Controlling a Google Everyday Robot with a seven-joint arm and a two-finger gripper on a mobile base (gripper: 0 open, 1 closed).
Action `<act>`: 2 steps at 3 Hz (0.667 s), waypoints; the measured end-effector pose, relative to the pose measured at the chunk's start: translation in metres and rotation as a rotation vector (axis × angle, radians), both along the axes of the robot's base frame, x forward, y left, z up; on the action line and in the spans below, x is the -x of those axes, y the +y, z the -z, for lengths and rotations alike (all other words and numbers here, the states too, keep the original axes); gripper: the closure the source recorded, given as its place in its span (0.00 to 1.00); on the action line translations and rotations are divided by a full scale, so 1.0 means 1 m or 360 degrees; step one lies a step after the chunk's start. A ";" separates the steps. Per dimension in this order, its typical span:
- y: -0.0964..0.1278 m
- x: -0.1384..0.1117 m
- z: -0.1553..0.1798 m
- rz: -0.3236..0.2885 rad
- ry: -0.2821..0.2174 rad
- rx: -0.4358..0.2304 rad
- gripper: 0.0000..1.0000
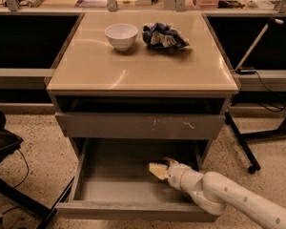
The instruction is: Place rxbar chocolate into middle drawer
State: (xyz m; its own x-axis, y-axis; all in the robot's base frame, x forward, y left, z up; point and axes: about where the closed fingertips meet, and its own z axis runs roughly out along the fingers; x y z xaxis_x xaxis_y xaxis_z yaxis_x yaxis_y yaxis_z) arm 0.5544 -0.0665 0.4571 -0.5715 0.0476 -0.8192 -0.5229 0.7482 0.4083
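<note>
The gripper point(158, 170) is held inside the drawer point(133, 210); jaw state cannot be told. The bar, presumably light and slick, is best gripped widthwise.

The smooth beige-topped table point(133, 75) carries a small round white bowl point(121, 35) at the far side, left of centre. A crumpled blue-and-white foil snack bag point(163, 36) lies just right of it. Below, the gripper point(160, 167) sits inside the open grey drawer point(133, 210), towards its right.

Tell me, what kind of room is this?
Probably a robot test lab or workshop: cluttered workbenches stand behind, and a white robot arm has its tool inside the open middle drawer.
</note>
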 end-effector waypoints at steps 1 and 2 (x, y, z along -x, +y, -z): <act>0.014 0.009 -0.006 -0.0120 -0.0067 0.0267 1.00; 0.020 0.029 0.012 -0.0266 -0.0114 0.0724 1.00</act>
